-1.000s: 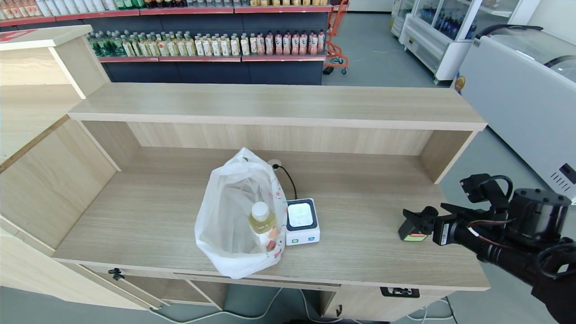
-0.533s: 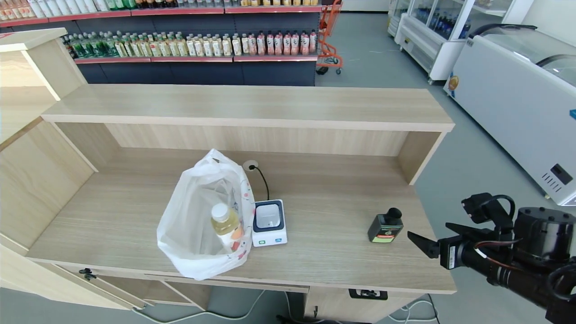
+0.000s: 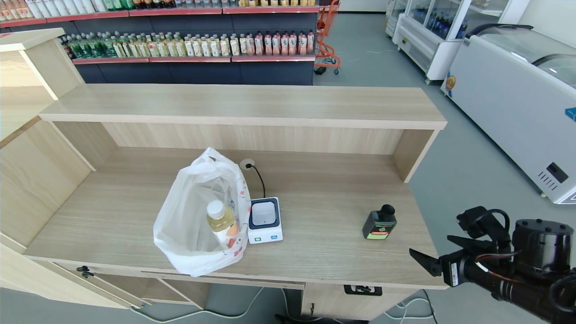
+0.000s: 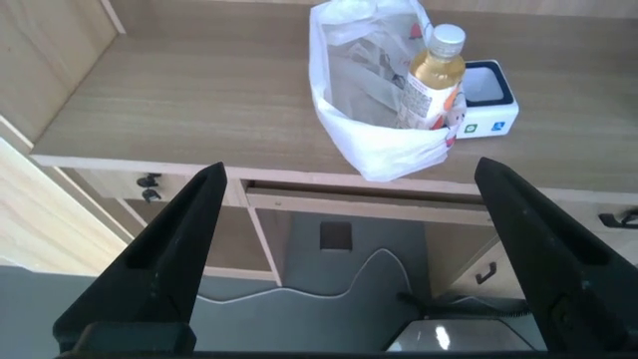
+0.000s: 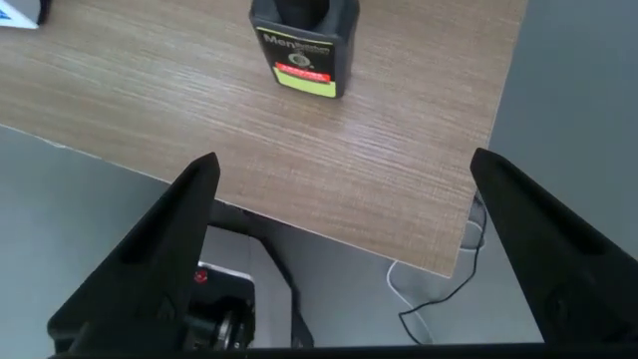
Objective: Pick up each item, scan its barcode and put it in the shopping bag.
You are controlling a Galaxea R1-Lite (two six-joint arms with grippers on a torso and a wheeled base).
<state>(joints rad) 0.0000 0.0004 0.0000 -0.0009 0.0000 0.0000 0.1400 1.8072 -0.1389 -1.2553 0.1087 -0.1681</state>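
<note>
A: Fingers?
B: Left fingers (image 4: 179, 239) spread wide, empty, off the desk's (image 3: 324, 198) front edge. Right fingers (image 5: 169, 239) also wide, empty, lower right of the head view, past the desk corner.
A: Items?
B: Dark bottle (image 3: 379, 222) upright right of centre, straight ahead of the right fingers, apart. Bag (image 3: 189, 234) left of centre, drink bottle (image 3: 220, 218) inside. Scanner (image 3: 265, 219) just beside the bag's right, cable (image 3: 257, 177) behind it.

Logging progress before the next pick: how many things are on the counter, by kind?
Shopping bag: 1
Bottles: 2, a pale drink bottle in the bag, a dark bottle standing on the counter
Scanner: 1
Total: 4
</note>
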